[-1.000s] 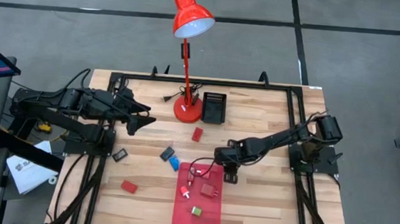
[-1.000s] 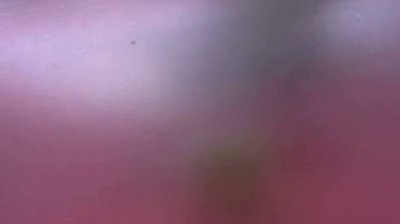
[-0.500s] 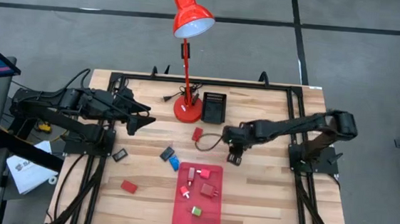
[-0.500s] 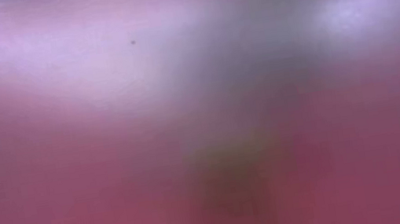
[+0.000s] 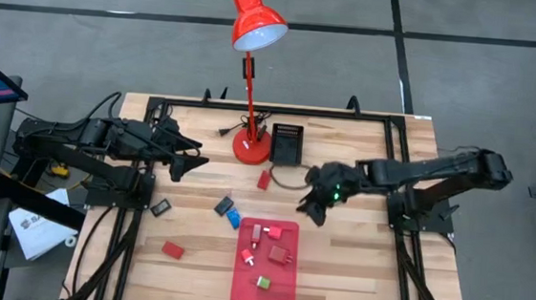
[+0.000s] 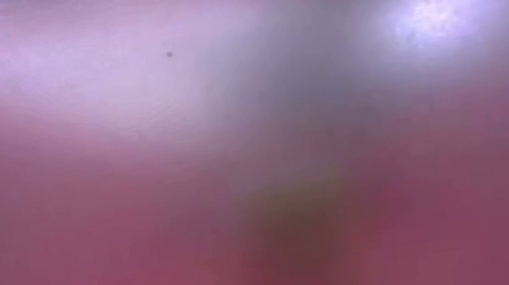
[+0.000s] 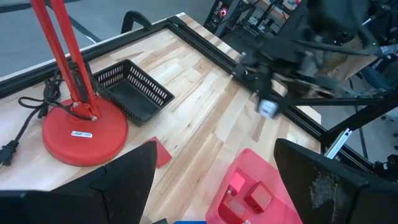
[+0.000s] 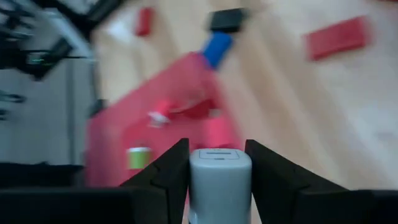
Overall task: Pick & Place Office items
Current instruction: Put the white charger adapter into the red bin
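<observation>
A red desk lamp [image 5: 252, 72] and black basket [image 5: 286, 144] stand behind the red tray [image 5: 276, 287].

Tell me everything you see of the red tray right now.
The red tray is a flat, shallow rectangle, plastic by its look, lying flat on the wooden table's near middle, long side running away from the camera-side edge. Several small pieces lie inside: red blocks toward its far end and a white-green one nearer the front. A blue piece sits just off its far left corner. Neither gripper touches it.

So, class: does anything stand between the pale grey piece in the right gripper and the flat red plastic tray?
Nothing visible. The right gripper, shut on the pale grey piece, hangs beside the flat red plastic tray's corner; only bare wooden table lies between.
</observation>
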`<state>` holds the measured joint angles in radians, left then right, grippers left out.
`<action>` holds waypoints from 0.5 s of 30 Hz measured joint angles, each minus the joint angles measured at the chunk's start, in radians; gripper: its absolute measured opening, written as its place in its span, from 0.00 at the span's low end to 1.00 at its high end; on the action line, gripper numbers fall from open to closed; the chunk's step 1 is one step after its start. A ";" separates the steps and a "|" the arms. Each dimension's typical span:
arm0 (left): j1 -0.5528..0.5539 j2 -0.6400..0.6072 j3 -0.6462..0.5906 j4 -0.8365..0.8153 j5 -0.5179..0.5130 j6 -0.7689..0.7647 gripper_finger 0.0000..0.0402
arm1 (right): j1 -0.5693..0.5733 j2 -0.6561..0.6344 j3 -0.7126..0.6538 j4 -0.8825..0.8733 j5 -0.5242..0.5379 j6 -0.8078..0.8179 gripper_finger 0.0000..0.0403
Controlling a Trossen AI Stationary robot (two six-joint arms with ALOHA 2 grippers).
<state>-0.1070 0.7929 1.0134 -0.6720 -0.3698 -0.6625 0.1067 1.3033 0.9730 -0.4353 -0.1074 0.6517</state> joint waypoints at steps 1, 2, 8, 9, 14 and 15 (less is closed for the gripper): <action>0.000 0.000 0.000 0.000 0.000 0.000 0.80 | 0.026 0.009 0.000 0.033 -0.001 0.023 0.34; 0.000 0.000 0.000 0.000 0.000 0.000 0.80 | 0.049 0.019 0.000 0.076 -0.002 0.045 0.33; 0.000 0.000 0.000 0.000 -0.001 0.004 0.80 | 0.168 0.115 0.002 0.259 -0.003 0.174 0.31; 0.000 0.000 0.000 0.000 -0.002 0.007 0.80 | 0.185 0.140 0.014 0.260 -0.003 0.187 0.32; 0.000 0.000 0.000 0.000 -0.005 0.014 0.80 | 0.258 0.272 0.152 0.266 -0.008 0.183 0.34; 0.000 0.000 0.000 0.000 -0.005 0.019 0.80 | 0.267 0.299 0.186 0.257 -0.007 0.173 0.34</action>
<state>-0.1070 0.7933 1.0134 -0.6724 -0.3752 -0.6435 0.3738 1.6027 1.1585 -0.1780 -0.1145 0.8246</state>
